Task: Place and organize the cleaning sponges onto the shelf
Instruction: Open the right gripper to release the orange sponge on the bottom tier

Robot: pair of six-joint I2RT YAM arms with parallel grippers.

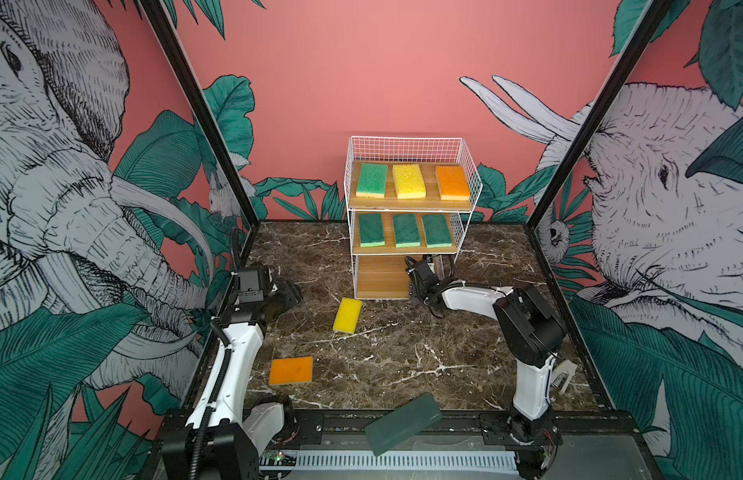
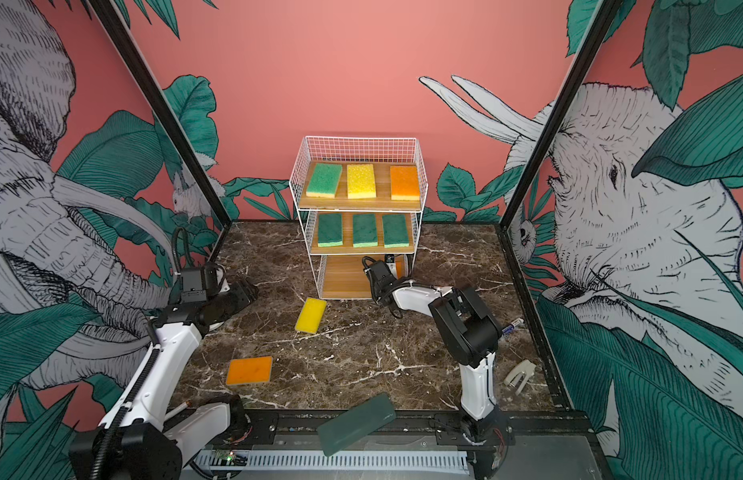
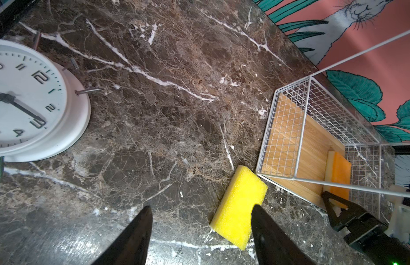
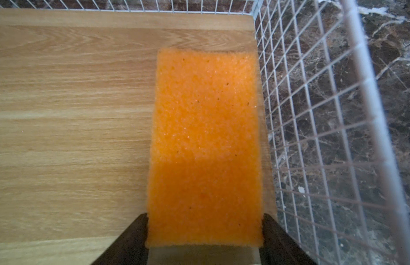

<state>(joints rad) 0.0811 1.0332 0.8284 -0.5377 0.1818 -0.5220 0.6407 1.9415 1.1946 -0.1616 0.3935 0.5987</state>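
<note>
The left jaws are held wide open and empty above the left side of the dark marble tabletop (image 1: 403, 353). Two sponges are left to be shelved. A flat orange foam sponge (image 1: 291, 370) lies near left, and a yellow rectangular foam sponge (image 1: 348, 315) lies just in front of the white wire-grid shelf (image 1: 405, 149) with its wooden boards. The top board is filled by a green, yellow and orange trio (image 1: 408, 180) and the middle board by three dark green scouring sponges (image 1: 406, 230). At the bottom board's right end, a seventh orange-faced sponge (image 4: 206, 146) lies flat between the right jaws. Whether it is gripped or released cannot be told.
</note>
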